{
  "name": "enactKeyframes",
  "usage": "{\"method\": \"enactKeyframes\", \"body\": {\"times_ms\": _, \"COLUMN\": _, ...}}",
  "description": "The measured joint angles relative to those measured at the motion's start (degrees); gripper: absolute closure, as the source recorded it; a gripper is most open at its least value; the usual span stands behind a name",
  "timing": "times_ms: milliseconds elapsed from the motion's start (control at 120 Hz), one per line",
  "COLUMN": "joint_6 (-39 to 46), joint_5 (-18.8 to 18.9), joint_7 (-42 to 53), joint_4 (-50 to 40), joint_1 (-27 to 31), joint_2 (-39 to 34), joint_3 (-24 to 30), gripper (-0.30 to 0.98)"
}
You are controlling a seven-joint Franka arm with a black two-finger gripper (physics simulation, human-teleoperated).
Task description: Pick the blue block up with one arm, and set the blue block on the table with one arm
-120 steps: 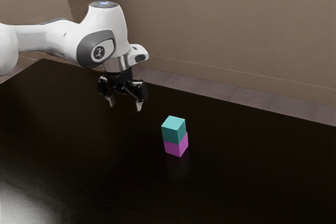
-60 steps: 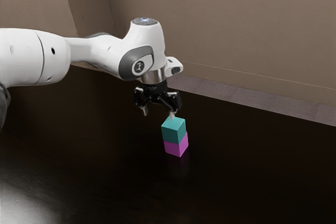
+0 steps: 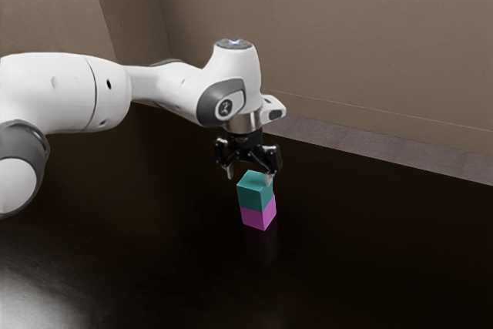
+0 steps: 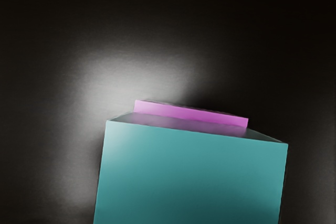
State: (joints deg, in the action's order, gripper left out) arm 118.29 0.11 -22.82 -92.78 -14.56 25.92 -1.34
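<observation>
Atop the pink block (image 3: 253, 217), the cube-shaped blue block (image 3: 253, 193) sits upright, under the gripper (image 3: 249, 177). Its fingers stand wide apart, gripping nothing.

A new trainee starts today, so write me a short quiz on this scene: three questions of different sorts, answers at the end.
1. True or false: the blue block sits on top of the pink block.

2. Choose one. The gripper is:
A) shut on the pink block
B) open, above the table's surface
C) shut, with nothing between its fingers

3. Fill in the missing word: the lower block rests on the ____.

Key: 1. True; 2. B; 3. table
</observation>
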Motion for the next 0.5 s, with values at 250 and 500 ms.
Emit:
{"method": "enactKeyframes", "body": {"times_ms": 250, "joint_6": -0.06, "joint_5": 0.14, "joint_7": 1.09, "joint_4": 2.09, "joint_1": -0.23, "joint_2": 2.64, "joint_3": 0.53, "gripper": 0.00}}
{"method": "enactKeyframes", "body": {"times_ms": 500, "joint_6": -0.05, "joint_5": -0.15, "joint_7": 1.76, "joint_4": 2.17, "joint_1": -0.55, "joint_2": 3.65, "joint_3": 0.46, "gripper": 0.00}}
